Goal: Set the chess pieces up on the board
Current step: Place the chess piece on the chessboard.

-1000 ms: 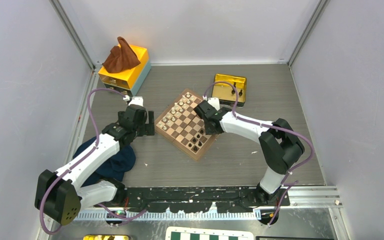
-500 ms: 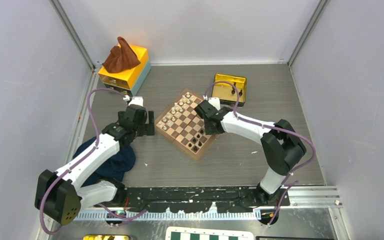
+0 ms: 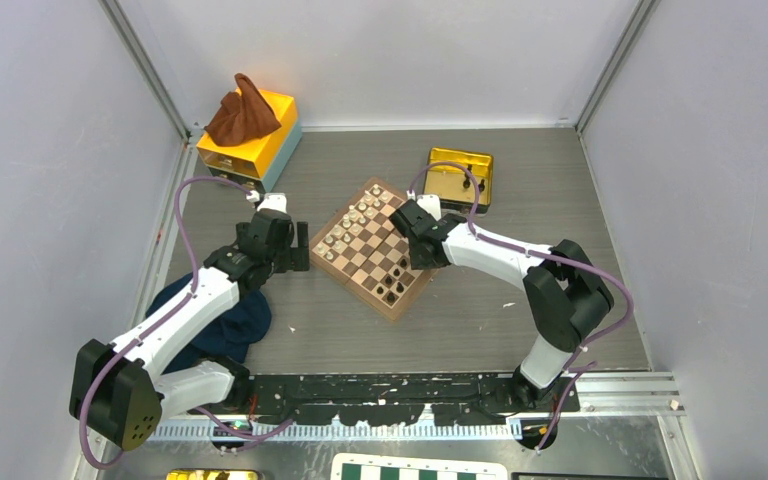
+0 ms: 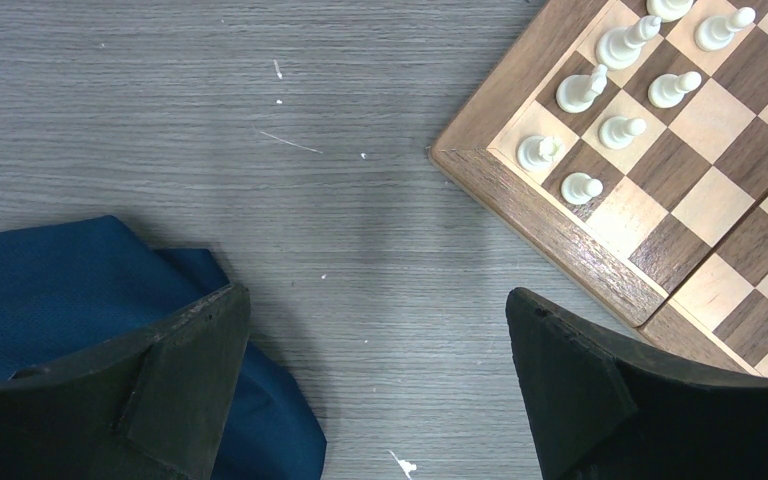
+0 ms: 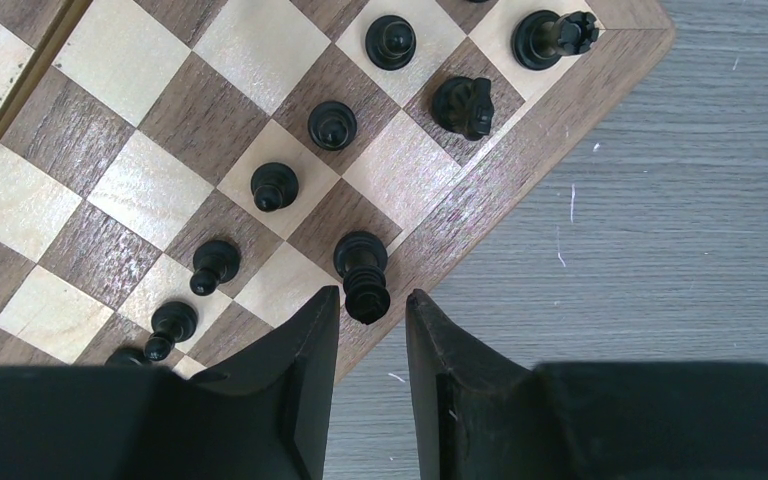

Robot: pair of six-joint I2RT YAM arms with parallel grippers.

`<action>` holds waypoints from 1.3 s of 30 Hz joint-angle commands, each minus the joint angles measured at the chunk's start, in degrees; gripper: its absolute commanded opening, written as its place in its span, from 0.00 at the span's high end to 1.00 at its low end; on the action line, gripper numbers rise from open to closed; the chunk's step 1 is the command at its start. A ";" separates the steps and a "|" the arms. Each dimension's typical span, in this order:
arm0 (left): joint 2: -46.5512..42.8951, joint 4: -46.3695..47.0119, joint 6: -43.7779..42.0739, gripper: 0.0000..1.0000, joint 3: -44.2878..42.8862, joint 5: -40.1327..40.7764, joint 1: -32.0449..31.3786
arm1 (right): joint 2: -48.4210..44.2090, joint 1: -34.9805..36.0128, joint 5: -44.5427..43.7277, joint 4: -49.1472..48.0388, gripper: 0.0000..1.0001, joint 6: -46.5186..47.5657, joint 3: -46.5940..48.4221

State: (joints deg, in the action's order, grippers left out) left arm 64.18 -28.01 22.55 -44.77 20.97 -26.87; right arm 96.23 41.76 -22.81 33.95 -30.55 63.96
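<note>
Walnut and tan, the board [image 3: 360,262] lies mid-table [image 4: 260,120], turned corner-on so it reads as a diamond in the overhead view. Cream pieces [image 4: 600,130] line its upper-left side. The black chess pieces [image 5: 331,124] hold the lower-right side, their rows running from upper right to lower left of the wrist frame.

A line of black pawns looks complete as far as I can see. The rank behind it, along the rim, shows gaps, so I judge the job well along but unfinished. A gold tin [image 3: 460,160] beyond the board seems to hold a few dark bits, too small to name.

One tall back-rank piece [image 5: 362,262] stands upright by the rim, long axis vertical. The right fingers [image 5: 310,340] flank its head, narrowly parted, with a sliver of gap, so it looks loose rather than pinched. The left fingers [image 4: 190,350] are spread wide and empty over the table beside the board's corner, above a blue cloth [image 4: 50,290].
</note>
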 commanded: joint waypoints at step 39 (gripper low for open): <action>-0.91 0.99 0.68 0.00 -2.07 0.89 0.24 | -4.06 -0.60 -5.29 6.44 0.50 4.60 16.50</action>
State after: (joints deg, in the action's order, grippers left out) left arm 64.18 -28.01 22.55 -44.77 21.02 -26.87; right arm 93.78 41.76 -24.29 39.38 -27.92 74.98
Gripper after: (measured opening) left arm 0.996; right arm 0.494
